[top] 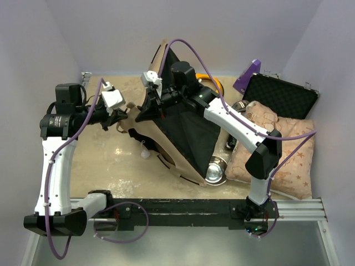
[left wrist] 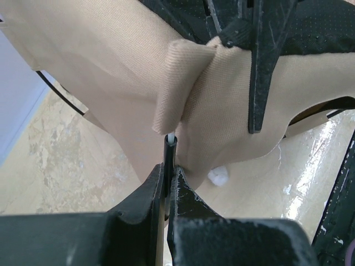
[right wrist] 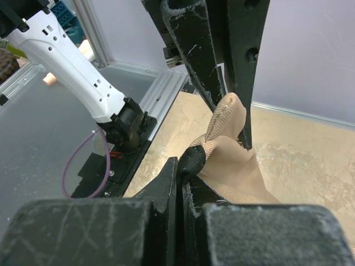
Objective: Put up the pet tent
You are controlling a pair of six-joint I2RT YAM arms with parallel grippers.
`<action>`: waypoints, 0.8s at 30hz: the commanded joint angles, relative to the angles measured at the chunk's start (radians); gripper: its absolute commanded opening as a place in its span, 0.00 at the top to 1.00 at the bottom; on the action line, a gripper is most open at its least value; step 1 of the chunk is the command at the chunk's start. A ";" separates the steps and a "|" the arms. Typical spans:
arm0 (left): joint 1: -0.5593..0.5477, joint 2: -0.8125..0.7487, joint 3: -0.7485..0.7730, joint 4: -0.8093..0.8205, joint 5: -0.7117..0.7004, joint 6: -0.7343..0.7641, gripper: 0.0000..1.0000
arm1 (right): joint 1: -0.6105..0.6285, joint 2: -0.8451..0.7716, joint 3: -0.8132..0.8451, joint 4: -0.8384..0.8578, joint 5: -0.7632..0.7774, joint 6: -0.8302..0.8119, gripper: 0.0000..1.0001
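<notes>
My left claw (left wrist: 168, 176) clamps the thin black pole (left wrist: 169, 151); its white tip slips under a fold of the pet tent (left wrist: 100, 72). My right claw (right wrist: 178, 176) pinches tent fabric, contact half hidden. Tent sags mid-table between both arms. Bare table (top: 100, 160) lies left; cushion (top: 291, 160) and case (top: 283, 97) crowd the right.

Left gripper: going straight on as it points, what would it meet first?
The left gripper would first meet a tan fold of the tent, just beyond the tip of the pole in its jaws; depth is unclear, but it looks close.
</notes>
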State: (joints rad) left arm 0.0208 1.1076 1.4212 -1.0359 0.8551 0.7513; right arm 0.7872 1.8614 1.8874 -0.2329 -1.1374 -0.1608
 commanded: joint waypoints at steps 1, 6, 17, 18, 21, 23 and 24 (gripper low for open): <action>-0.012 0.044 0.028 -0.062 -0.016 -0.024 1.00 | 0.018 -0.025 0.045 0.000 -0.030 -0.022 1.00; -0.012 0.058 0.044 -0.067 -0.019 -0.023 1.00 | 0.024 -0.021 0.052 -0.032 -0.035 -0.054 1.00; -0.038 0.038 0.076 -0.073 0.029 -0.024 1.00 | 0.023 0.004 0.055 -0.033 -0.012 -0.030 1.00; -0.038 0.035 0.073 -0.075 0.025 -0.021 1.00 | 0.024 -0.001 0.052 -0.022 -0.013 -0.019 1.00; -0.038 0.029 0.048 -0.082 0.004 -0.012 1.00 | 0.023 -0.004 0.058 -0.002 -0.021 -0.008 1.00; -0.038 0.028 0.027 -0.085 -0.011 -0.010 1.00 | 0.024 -0.007 0.064 0.010 -0.024 0.004 1.00; -0.038 0.031 0.013 -0.090 -0.019 -0.004 1.00 | 0.023 -0.010 0.067 0.015 -0.025 0.007 1.00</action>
State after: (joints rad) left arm -0.0032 1.1278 1.4849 -1.0561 0.8631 0.7452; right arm 0.7879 1.8618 1.8969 -0.2825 -1.1370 -0.1883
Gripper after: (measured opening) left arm 0.056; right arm 0.017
